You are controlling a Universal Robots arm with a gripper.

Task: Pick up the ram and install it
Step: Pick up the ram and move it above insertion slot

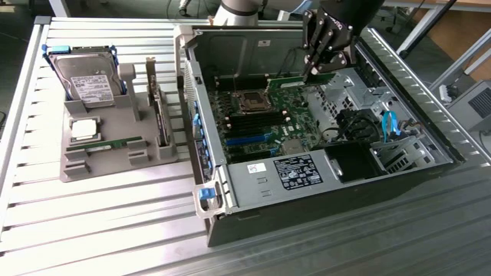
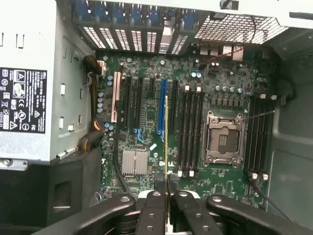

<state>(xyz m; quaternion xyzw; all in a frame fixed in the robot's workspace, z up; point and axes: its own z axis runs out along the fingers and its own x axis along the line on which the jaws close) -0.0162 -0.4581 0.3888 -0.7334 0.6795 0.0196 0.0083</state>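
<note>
My gripper [image 1: 314, 71] hangs over the open computer case [image 1: 399, 75], shut on a ram stick [image 1: 295, 81], a thin green board held level above the motherboard [image 1: 265, 118]. In the wrist view the ram [image 2: 166, 137] appears edge-on as a thin line between my black fingers [image 2: 155, 211], over the board near the black memory slots [image 2: 188, 129] and beside the blue slot [image 2: 162, 107]. The empty processor socket [image 2: 222, 139] lies just past those slots. A second, similar ram stick [image 1: 107, 145] lies on the grey holder [image 1: 115, 158].
The grey holder at the exterior view's left also carries a hard drive [image 1: 84, 77], a square silver processor [image 1: 84, 127] and an upright expansion card [image 1: 158, 106]. Inside the case are the power supply [image 1: 284, 172], black and blue cables [image 1: 387, 123] and a drive cage [image 1: 399, 152].
</note>
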